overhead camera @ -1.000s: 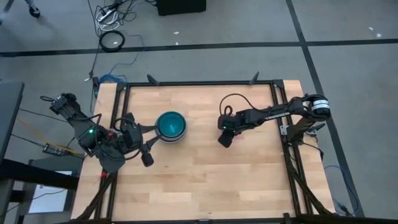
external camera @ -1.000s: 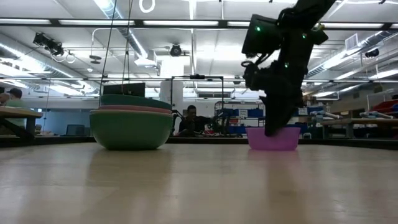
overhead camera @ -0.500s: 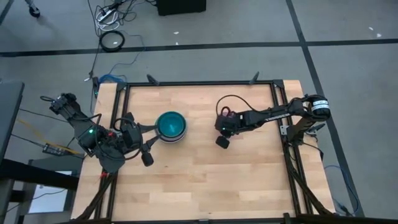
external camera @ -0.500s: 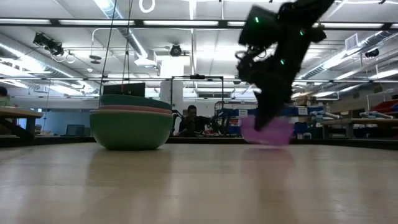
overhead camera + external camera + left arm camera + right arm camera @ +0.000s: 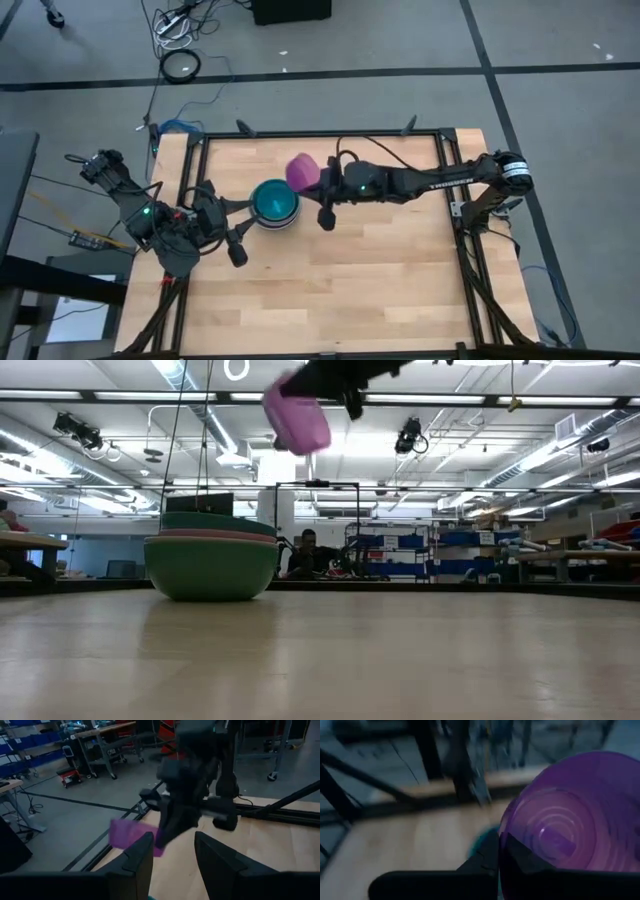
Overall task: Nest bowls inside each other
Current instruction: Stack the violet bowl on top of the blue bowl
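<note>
A stack of nested bowls (image 5: 274, 203) rests on its base at the table's left middle, with sage green outermost (image 5: 210, 568), a pink rim above it and teal on top. My right gripper (image 5: 322, 186) holds a purple bowl (image 5: 302, 172) high over the table, just to the right of and beyond the stack. The purple bowl (image 5: 297, 415) is tipped onto its side. My left gripper (image 5: 232, 228) stands open near the stack's left side, its fingers (image 5: 140, 865) around nothing. The purple bowl (image 5: 131, 835) shows beyond them. My right gripper holds the purple bowl by its rim (image 5: 506, 845), one finger (image 5: 487, 857) outside the wall and the other showing dark through the wall from inside. The fingers come nearly level from the table's right. The bowl is lifted clear and tipped on its side, its hollow facing the wrist.
Black frame rails (image 5: 320, 134) run along the table's far and side edges. Bare wood (image 5: 330, 290) fills the near half of the table. Beyond the table lies a workshop with benches and shelves.
My right gripper has taken the purple bowl off the table, risen steeply and swung toward the table's left, toward the stack. It has turned from pointing down to nearly level. The bowl has gone from standing upright on the table to hanging tipped on its side, high up.
</note>
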Robot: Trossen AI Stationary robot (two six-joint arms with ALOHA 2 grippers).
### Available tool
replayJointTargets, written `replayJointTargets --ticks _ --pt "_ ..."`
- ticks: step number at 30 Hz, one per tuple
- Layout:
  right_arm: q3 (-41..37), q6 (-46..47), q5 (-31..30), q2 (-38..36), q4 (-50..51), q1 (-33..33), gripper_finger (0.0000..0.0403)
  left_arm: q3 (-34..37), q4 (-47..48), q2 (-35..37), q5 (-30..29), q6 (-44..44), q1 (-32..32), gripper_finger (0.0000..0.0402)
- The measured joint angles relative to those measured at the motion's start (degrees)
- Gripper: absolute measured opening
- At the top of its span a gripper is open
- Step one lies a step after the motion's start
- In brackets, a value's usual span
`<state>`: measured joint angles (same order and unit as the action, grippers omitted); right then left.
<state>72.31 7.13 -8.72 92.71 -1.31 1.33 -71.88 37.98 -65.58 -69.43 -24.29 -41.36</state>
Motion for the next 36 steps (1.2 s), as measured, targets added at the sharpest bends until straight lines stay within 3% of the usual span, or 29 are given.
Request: replayJointTargets --ticks 9,20,28,36 --pt "0.1 -2.7 5.0 8.1 -20.4 -1.1 0.0000 0.0 -2.9 0.0 -1.9 1.6 0.0 0.0152" --pt "4.2 0.8 11.4 19.6 -20.4 -4.0 0.0000 0.0 -13.9 0.0 -2.0 12.0 0.0 0.0152" --pt "8.2 0.9 12.0 26.0 -16.9 -4.1 0.0003 0.0 -15.3 0.0 -2.0 13.7 0.0 0.0152" --pt "8.5 2.4 11.8 26.1 -14.7 -4.0 0.0073 0.0 -15.3 0.0 -2.0 13.8 0.0 0.0152"
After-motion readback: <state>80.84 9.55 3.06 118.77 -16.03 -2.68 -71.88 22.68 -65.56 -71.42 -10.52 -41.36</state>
